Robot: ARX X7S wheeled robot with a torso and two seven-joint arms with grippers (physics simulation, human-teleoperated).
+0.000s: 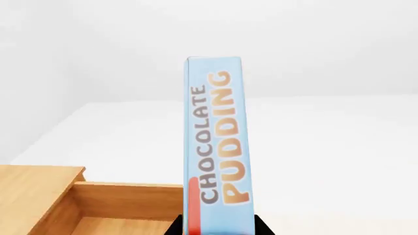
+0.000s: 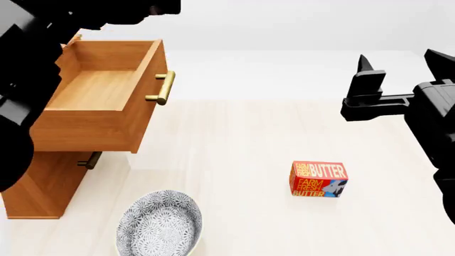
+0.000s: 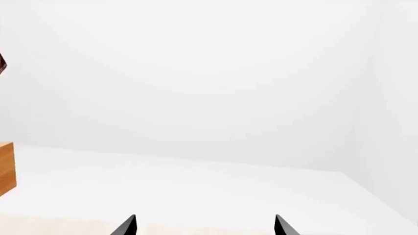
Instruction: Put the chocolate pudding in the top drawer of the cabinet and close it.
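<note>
The left end effector [image 1: 219, 230] is clamped on the chocolate pudding box [image 1: 218, 147], gripping it at one narrow end so that the long blue side with its lettering stands up from the dark fingers [image 1: 263, 226]. In the left wrist view the box hangs above the open top drawer [image 2: 106, 88], over the drawer's wooden wall and a strip of its bare floor; it is not yet lying inside. In the head view the left arm is only a black mass over the cabinet's far left corner, and the box itself is hidden there, so how high it sits above the drawer I cannot tell.

The right end effector [image 2: 398, 66] is released, its two black fingers spread wide and holding nothing, raised over the right side of the counter [image 2: 284, 128].

The top drawer is pulled well out of the cabinet [image 2: 42, 181], its brass handle [image 2: 162, 88] facing the middle of the counter and its inside bare wood. Below it the lower drawer handle [image 2: 90, 160] shows in shadow, that drawer pushed in. The cabinet stands along the counter's left edge.

A butter box [image 2: 318, 179], red-orange, lies on the counter toward the near right, well apart from the cabinet. A patterned bowl [image 2: 159, 224] sits at the near edge, just beside the cabinet's near corner.
</note>
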